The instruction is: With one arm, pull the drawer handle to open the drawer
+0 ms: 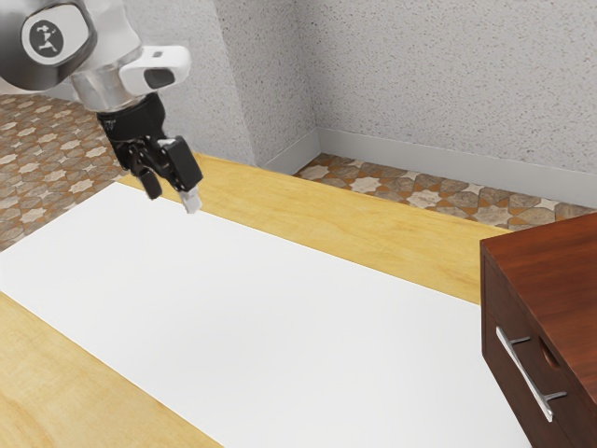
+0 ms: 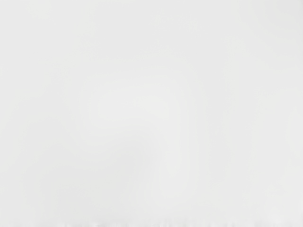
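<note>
A dark red-brown wooden cabinet [image 1: 550, 280] stands at the exterior view's lower right, on the white tabletop [image 1: 280, 317]. Its drawer front [image 1: 522, 359] faces the view's left and carries a long silver bar handle [image 1: 525, 371]; the front looks flush with the cabinet body. My black gripper [image 1: 173, 198] hangs at the upper left, far from the cabinet, above the far edge of the white surface. Its fingers point down and stand apart, open, with nothing between them. Under my hand, the wrist view looks onto plain white tabletop [image 2: 151, 113].
A light wooden border [image 1: 354, 224] frames the white top along its far and near sides. Beyond it lie a patterned tile floor [image 1: 420, 191] and grey speckled walls [image 1: 420, 75]. A wide stretch of white surface separates my gripper from the cabinet.
</note>
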Available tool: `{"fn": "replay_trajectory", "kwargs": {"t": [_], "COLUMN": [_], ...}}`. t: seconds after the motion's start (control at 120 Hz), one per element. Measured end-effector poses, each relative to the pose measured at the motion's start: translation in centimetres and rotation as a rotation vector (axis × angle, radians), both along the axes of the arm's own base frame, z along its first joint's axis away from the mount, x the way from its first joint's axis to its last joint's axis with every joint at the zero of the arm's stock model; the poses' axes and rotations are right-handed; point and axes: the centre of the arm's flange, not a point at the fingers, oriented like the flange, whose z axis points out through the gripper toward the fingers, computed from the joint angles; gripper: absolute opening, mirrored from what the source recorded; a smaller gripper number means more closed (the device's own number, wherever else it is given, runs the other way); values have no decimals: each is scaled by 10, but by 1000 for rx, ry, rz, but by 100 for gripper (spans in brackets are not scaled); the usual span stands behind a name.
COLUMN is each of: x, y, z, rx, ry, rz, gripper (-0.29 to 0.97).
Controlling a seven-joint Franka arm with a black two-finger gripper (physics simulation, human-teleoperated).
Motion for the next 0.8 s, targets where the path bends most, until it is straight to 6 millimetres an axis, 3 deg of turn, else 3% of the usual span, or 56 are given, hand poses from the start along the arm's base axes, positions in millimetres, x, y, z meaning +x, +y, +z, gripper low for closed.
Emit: {"fn": "replay_trajectory", "kwargs": {"t": [0.067, 0.158, 0.283, 0.375, 0.55, 0.642, 0.8], "x": [-21, -39, -62, -74, -79, -72, -57], "y": [11, 12, 10, -5, -34, -57, -66], "z": [-29, -51, -49, -56, -76, -80, -94], "rx": [-30, -50, -79, -85, -53, -34, -2], "ry": [-13, -39, -53, -43, -60, -86, -99], "rz": [7, 3, -5, -51, -229, -411, -708], "gripper": [68, 68, 68, 68, 68, 68, 68]}}
